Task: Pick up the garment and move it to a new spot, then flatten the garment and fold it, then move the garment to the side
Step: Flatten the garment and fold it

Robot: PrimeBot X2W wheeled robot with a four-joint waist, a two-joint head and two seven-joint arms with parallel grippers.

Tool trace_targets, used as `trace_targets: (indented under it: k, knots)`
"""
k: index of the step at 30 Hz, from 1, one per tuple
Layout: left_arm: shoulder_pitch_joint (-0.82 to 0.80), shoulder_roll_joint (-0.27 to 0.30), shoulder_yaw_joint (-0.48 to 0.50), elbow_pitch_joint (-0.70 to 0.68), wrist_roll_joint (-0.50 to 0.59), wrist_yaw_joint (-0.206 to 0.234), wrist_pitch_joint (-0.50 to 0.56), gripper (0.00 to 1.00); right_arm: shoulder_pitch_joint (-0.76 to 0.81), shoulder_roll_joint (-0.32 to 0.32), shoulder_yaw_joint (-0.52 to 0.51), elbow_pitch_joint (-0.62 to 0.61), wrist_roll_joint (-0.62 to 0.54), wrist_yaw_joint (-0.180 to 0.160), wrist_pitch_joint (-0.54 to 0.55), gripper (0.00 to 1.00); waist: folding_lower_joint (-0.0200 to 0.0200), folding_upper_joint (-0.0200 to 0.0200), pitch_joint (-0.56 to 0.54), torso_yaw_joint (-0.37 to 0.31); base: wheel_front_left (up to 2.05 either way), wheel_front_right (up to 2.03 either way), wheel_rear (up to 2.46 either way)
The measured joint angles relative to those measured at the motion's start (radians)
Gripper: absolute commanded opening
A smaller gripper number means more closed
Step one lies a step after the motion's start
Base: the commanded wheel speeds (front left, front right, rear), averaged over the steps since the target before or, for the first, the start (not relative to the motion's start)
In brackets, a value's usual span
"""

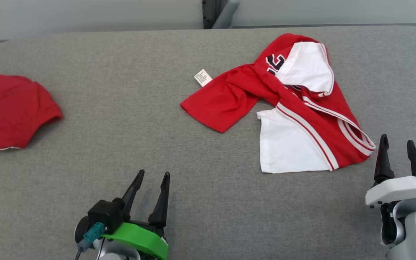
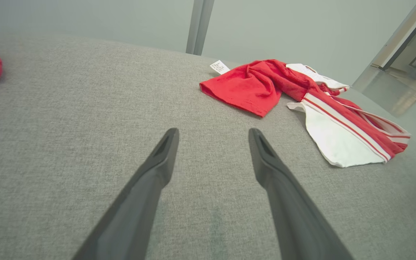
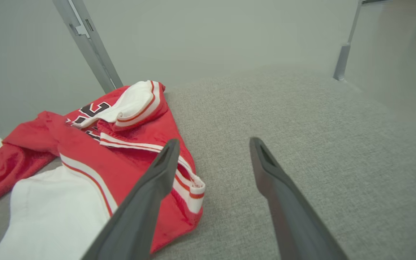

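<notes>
Found red-and-white garment (image 1: 237, 97) crumpled on grey table (image 1: 121, 126). Saw left gripper (image 1: 154, 173) spread wide and empty, well apart from it; right gripper (image 1: 397, 139) wide, empty, just beside its corner.

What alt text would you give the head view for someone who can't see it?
A crumpled red and white garment lies right of centre on a grey table, with a second red garment at the left edge. The left gripper and right gripper rest open at the bottom, holding nothing.

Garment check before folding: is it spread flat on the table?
No, the garment lies crumpled and twisted, with layers folded over each other.
</notes>
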Motion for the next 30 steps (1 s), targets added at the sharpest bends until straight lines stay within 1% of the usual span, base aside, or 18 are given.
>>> trace_targets:
  k: [2,5,10,14,19,24,26,29,30]
  knots:
    - [0.0,0.0,0.014,0.001,0.006,0.0,0.0,1.0,0.04,0.003,0.041,-0.065,0.017,0.0,0.0,1.0,0.0,0.0,-0.011,-0.022,0.0,0.0,0.0]
    - [-0.009,-0.006,0.039,0.004,0.008,0.0,0.0,1.0,0.08,0.007,0.108,-0.122,0.06,0.0,0.0,1.0,0.0,0.0,-0.02,-0.057,0.0,0.0,0.0]
    - [-0.104,-0.011,0.044,0.045,0.008,0.0,0.0,1.0,0.082,0.006,0.175,-0.173,0.089,0.0,0.0,1.0,0.0,0.0,-0.009,-0.111,0.0,0.0,0.0]
    - [-0.217,-0.007,0.019,0.17,-0.016,0.0,0.0,1.0,0.064,0.005,0.219,-0.181,0.102,0.0,0.0,1.0,0.0,0.0,0.032,-0.142,0.0,0.0,0.0]
    - [-0.397,0.025,0.015,0.314,-0.043,0.0,0.0,1.0,0.029,0.005,0.258,-0.194,0.108,0.0,0.0,1.0,0.0,0.0,0.09,-0.182,0.0,0.0,0.0]
    - [-0.501,0.057,0.019,0.462,-0.06,0.0,0.0,1.0,0.011,0.005,0.282,-0.199,0.127,0.0,0.0,1.0,0.0,0.0,0.135,-0.231,0.0,0.0,0.0]
    - [-0.535,0.071,0.035,0.513,-0.057,0.0,0.0,1.0,0.007,0.006,0.293,-0.2,0.133,0.0,0.0,1.0,0.0,0.0,0.15,-0.25,0.0,0.0,0.0]
    - [-0.568,0.078,0.048,0.585,-0.047,0.003,0.0,1.0,-0.002,0.006,0.295,-0.203,0.138,0.0,0.0,1.0,0.0,0.0,0.172,-0.273,0.0,0.0,0.0]
    - [-0.585,0.078,0.056,0.622,-0.04,0.01,0.0,1.0,-0.002,0.005,0.294,-0.202,0.14,0.0,0.0,1.0,0.0,0.0,0.186,-0.286,0.0,0.0,0.0]
